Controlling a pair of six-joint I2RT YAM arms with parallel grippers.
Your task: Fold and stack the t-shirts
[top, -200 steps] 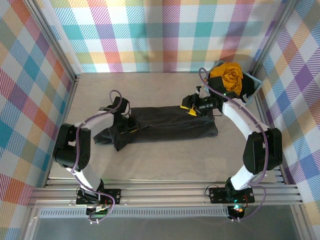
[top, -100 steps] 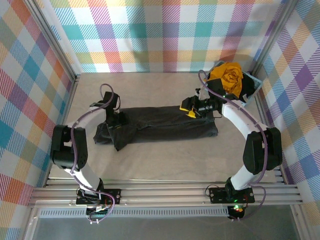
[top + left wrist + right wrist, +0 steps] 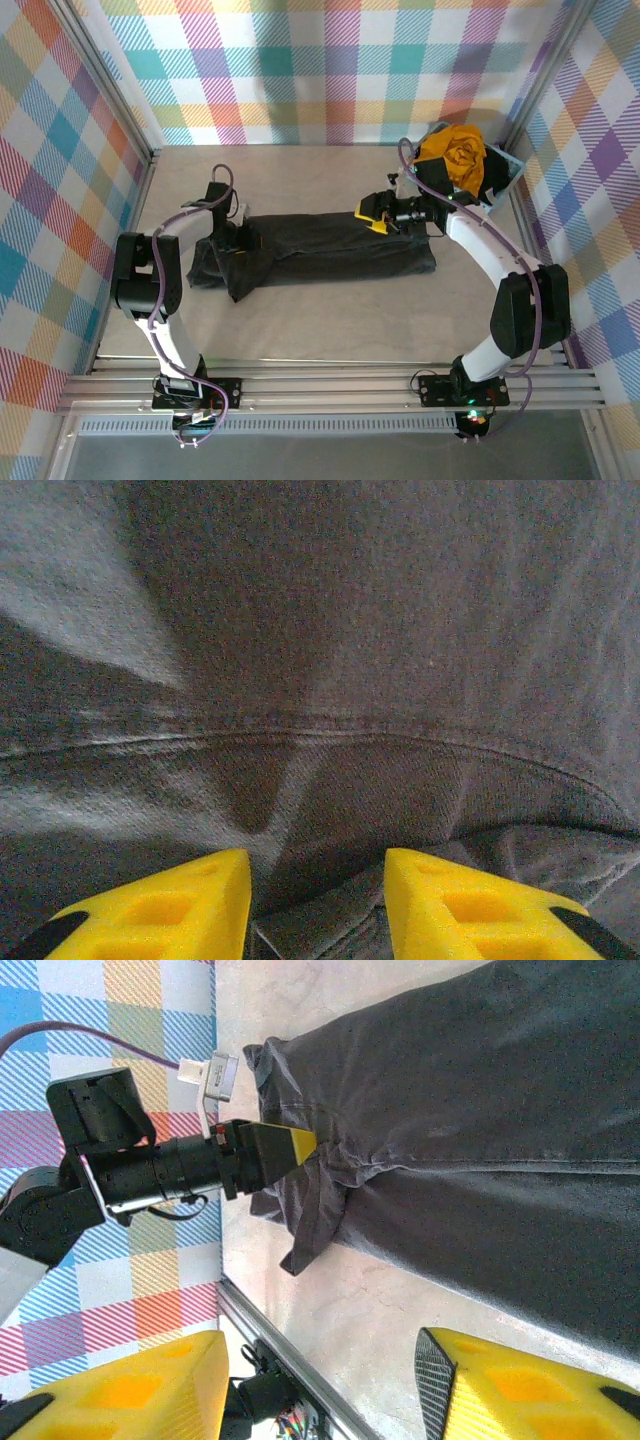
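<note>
Two hands, both partly open. The left hand (image 3: 224, 224) (image 3: 318, 880) sits low on the dark trousers (image 3: 330, 250) (image 3: 380, 660) (image 3: 480, 1120), cloth right under it. The right hand (image 3: 368, 212) (image 3: 320, 1352) hangs above the other end. Best to pinch both ends together and lift evenly.

The left arm (image 3: 172, 345) and right arm (image 3: 476, 240) are each showing smooth white link shells running between chunky black joint housings, with purple cables (image 3: 100, 1028) looping loosely alongside them and black base plates (image 3: 195, 391) sitting at their feet. The left pincer (image 3: 318, 910) and right pincer (image 3: 320, 1390) are wearing bright yellow wedge-shaped fingers (image 3: 160, 910), moulded with shallow rectangular recesses and edged in black at the outer corners. Behind the left pincer's yellow tip, a black cylindrical body is carrying a small white connector block (image 3: 215, 1078).
</note>
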